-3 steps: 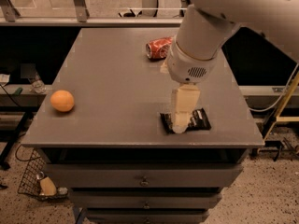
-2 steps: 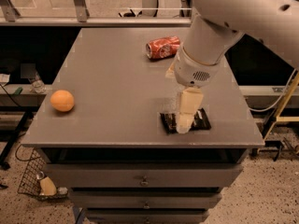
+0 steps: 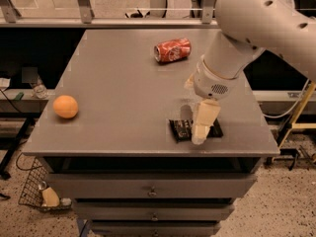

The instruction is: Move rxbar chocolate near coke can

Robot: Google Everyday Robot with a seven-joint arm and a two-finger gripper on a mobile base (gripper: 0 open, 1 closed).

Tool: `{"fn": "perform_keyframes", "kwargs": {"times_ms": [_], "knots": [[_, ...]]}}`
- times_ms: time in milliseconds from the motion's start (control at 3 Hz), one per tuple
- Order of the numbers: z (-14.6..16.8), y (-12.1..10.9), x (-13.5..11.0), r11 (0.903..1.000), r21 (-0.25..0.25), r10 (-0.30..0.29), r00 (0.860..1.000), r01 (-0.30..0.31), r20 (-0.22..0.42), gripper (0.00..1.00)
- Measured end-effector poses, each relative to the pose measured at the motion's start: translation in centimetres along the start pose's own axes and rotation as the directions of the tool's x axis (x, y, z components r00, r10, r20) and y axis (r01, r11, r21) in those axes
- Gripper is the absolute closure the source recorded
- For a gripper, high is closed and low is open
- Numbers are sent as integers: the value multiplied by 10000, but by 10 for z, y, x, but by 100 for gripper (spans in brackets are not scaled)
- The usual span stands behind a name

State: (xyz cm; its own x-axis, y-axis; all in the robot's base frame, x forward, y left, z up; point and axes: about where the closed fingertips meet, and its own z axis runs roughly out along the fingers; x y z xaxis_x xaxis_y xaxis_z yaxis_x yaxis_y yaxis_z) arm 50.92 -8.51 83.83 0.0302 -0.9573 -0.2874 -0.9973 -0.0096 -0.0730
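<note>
The gripper [image 3: 199,136] hangs pointing down over the front right part of the bench [image 3: 123,88], and its pale tip is right above the rxbar chocolate [image 3: 179,129], covering the middle of it. The gripper is wide open, not clamped on the bar. I cannot tell if the tip touches the wrapper. The rxbar chocolate lies flat, close to the front edge of the bench, and its dark wrapper shows on both sides of the gripper. The big white arm [image 3: 256,23] comes down to the gripper from the upper right. The coke can [image 3: 172,50] lies on its side toward the back of the bench, well apart from the bar. An orange [image 3: 65,106] sits near the left edge, far from both. Under the bench top there are grey drawers [image 3: 153,186], and a wire basket [image 3: 42,194] stands on the floor at the left.
</note>
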Motion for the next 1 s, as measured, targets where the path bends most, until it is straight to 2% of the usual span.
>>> {"fn": "perform_keyframes", "kwargs": {"times_ms": [333,667,1000], "knots": [[8,-4,9,9995,160,265,9995,-267,146,0],[15,-5,16,9986,240,464,9984,-472,338,16],[18,-6,22,9976,326,597,9970,-613,484,41]]}}
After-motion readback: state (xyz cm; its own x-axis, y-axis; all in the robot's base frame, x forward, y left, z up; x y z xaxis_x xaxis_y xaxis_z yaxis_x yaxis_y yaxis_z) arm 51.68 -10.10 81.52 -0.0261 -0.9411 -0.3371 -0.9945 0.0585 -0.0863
